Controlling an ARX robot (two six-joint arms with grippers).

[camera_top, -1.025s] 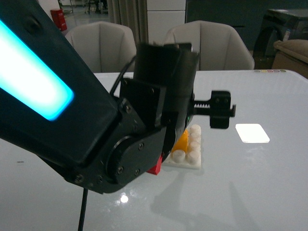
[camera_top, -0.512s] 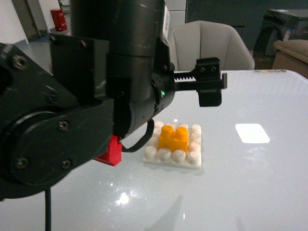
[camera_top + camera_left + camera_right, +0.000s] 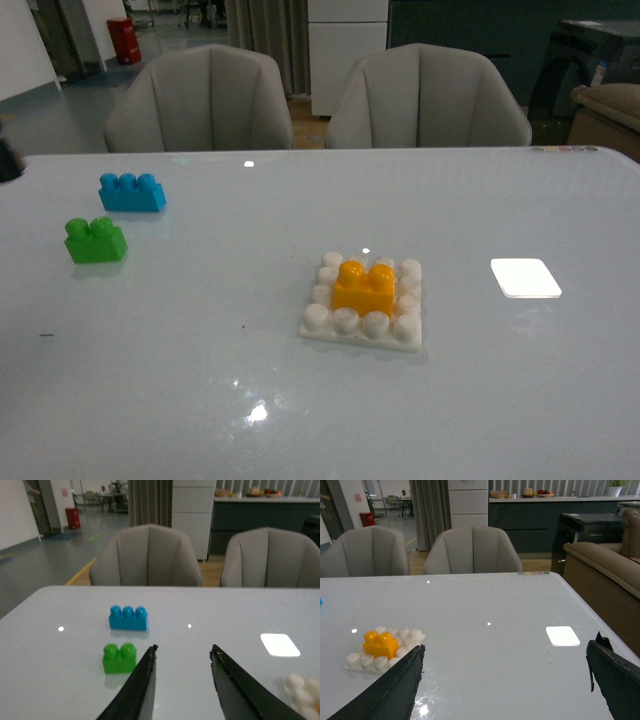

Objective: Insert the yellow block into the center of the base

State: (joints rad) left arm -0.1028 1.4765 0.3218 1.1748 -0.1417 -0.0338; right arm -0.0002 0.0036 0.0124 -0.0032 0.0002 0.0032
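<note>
Yellow block (image 3: 364, 288) sits seated in the base (image 3: 318, 325) center, long axis left-right; my left gripper (image 3: 182, 667) hangs partly open and my right gripper (image 3: 505, 680) spread, both clear of it.

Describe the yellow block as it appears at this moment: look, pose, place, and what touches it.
The yellow block is a yellow-orange, glossy plastic-looking brick with two round studs on top. It sits upright and level in the middle of the white studded base, with white studs showing on all sides of it. Only the base touches it; no gripper is near it in the front view. The right wrist view shows the same seating. Its underside and how deep it is pressed cannot be seen.
</note>
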